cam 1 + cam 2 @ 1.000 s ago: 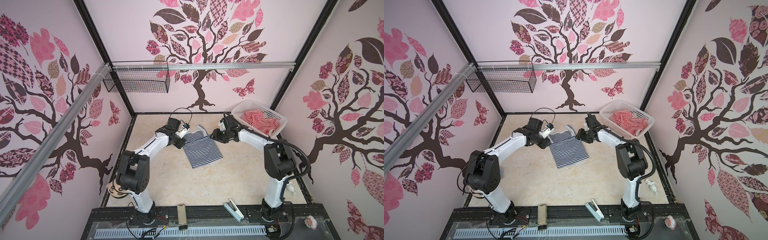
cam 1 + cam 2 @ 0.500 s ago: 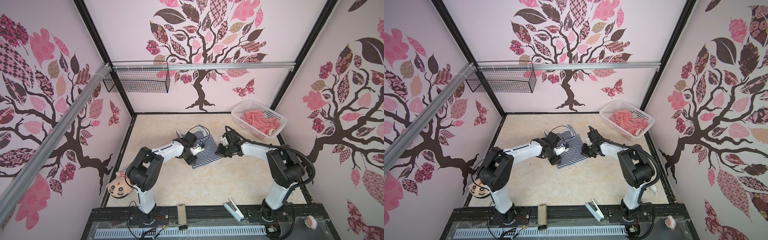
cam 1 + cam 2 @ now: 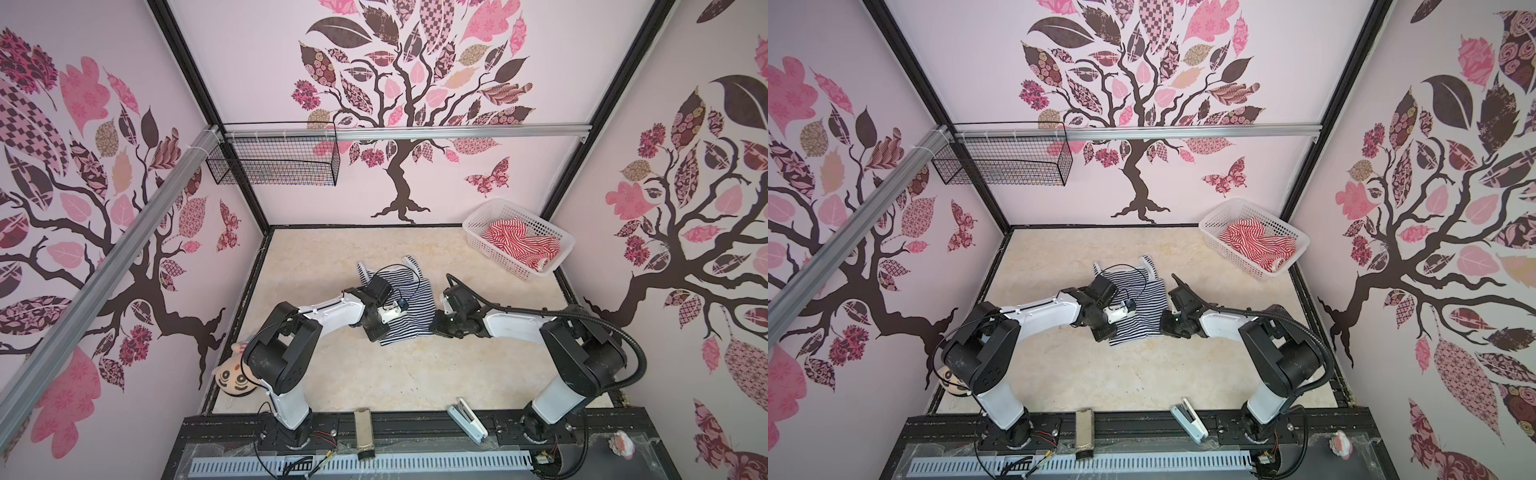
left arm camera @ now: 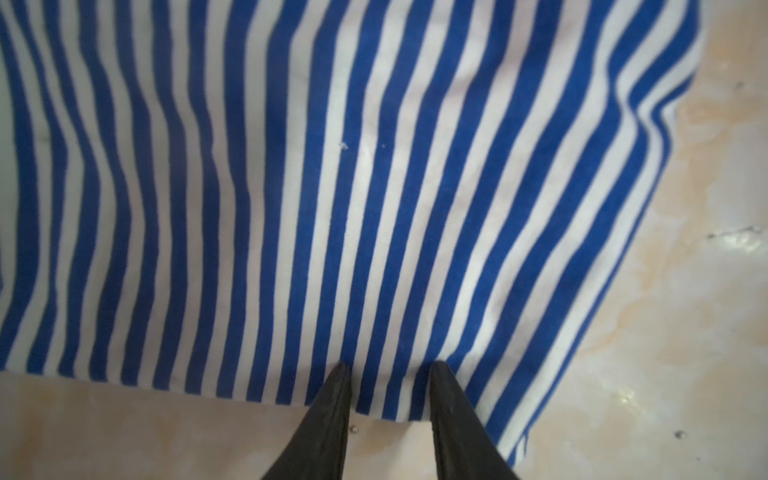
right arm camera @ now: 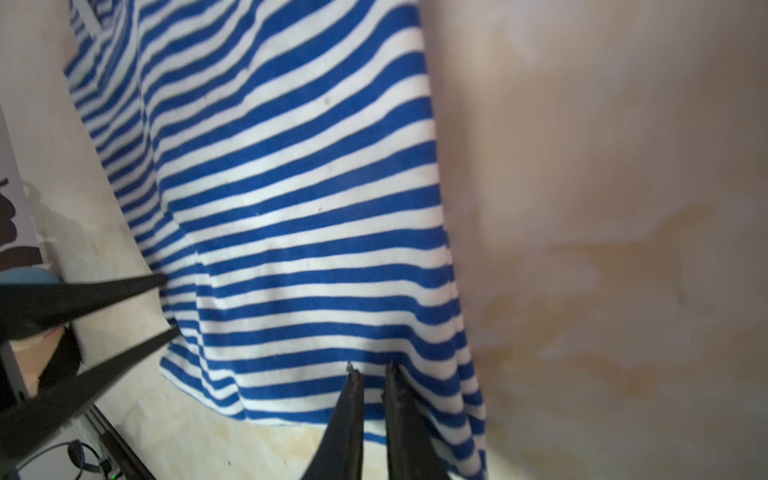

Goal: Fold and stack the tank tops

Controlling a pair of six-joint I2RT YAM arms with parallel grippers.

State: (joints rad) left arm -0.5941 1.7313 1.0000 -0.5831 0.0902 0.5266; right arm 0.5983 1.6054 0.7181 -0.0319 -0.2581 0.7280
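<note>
On the beige marbled tabletop (image 3: 374, 374), inside pink tree-printed walls (image 3: 415, 104), the navy-and-white striped tank top (image 3: 409, 328) is being pinched at its hem by the right gripper (image 5: 372, 370) — the left gripper (image 4: 388, 368) is being held parted there.

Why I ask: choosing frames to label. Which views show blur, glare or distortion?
Right wrist view: the table beside the navy-and-white tank top is smeared soft, stripes stay crisp. Left wrist view: sharp stripes, small glare spots on the table. Both top views: sharp, wide-angle lens splays the frame posts outward.
</note>
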